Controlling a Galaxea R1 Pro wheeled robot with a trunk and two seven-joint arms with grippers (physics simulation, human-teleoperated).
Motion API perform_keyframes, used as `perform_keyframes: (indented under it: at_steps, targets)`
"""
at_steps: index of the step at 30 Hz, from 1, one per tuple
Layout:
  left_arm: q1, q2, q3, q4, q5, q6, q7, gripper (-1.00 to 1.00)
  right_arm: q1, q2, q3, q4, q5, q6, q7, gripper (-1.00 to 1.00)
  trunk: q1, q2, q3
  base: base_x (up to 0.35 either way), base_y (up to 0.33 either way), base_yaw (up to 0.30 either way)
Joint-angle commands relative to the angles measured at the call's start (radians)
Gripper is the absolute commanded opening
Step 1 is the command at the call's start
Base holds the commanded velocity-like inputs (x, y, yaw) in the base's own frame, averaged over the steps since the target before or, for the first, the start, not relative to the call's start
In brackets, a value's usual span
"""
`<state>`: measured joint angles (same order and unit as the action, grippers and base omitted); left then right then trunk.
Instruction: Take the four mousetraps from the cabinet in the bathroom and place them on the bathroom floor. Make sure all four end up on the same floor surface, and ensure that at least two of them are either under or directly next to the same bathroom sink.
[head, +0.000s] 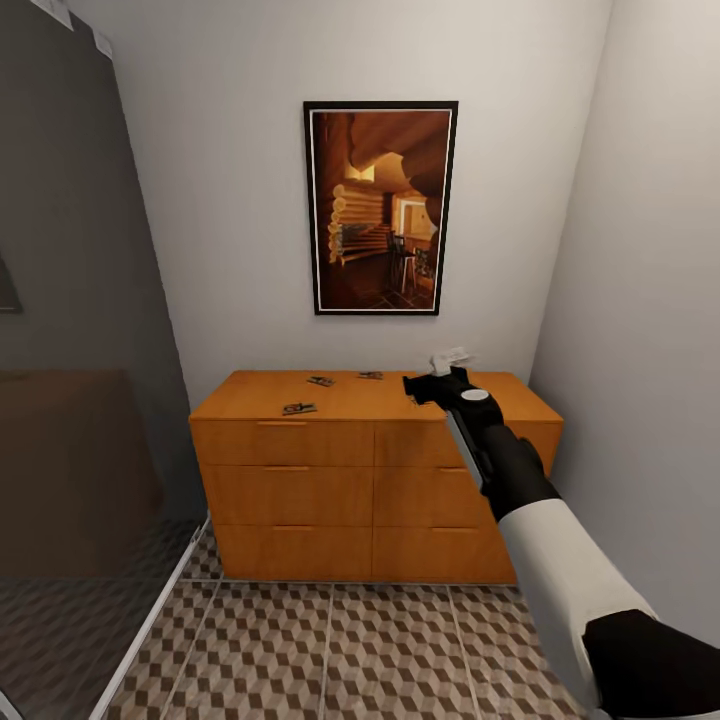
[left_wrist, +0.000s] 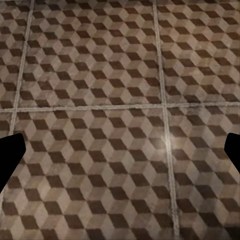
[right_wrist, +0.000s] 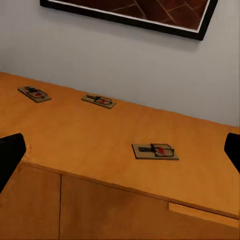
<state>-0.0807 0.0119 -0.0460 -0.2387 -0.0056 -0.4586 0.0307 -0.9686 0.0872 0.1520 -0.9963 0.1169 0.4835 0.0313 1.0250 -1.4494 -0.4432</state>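
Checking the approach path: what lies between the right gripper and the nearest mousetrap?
In the right wrist view, only bare orange cabinet top lies between the open right gripper and the nearest mousetrap.

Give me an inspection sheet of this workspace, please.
Surface: orange-brown cabinet top, drawers shut.
Job's things: four mousetraps lie flat and apart on the cabinet top; none on the cube-patterned floor.
Clutter: nothing seen.
End effectors: right end effector reaches over the cabinet's right part, open, holding nothing; left end effector open, facing the floor.
Cables: nothing seen.
Surroundings: framed picture above the cabinet, grey walls, glass panel at left.
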Motion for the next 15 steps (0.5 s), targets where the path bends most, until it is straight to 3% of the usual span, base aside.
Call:
perform_keyframes:
  at_steps: [1, 5, 15]
  targets:
    - [-0.001, 0.0, -0.005, 0.001, -0.001, -0.003, 0.003, 1.0, -0.001, 0.0, 0.0, -0.009, 0.01, 0.002, 0.027, 1.0, 0.0, -0.001, -0.001, 0.0, 0.0, 0.0]
    - [-0.001, -0.001, -0.006, 0.001, -0.002, -0.004, 0.003, 1.0, -0.003, -0.002, 0.0, -0.033, 0.01, -0.005, 0.131, 1.0, 0.0, -0.001, -0.001, 0.0, 0.0, 0.0]
    - [-0.001, 0.0, -0.006, 0.046, -0.002, -0.005, 0.003, 1.0, -0.001, -0.008, 0.0, -0.035, 0.012, -0.008, 0.174, 1.0, 0.0, -0.001, -0.002, 0.0, 0.0, 0.0]
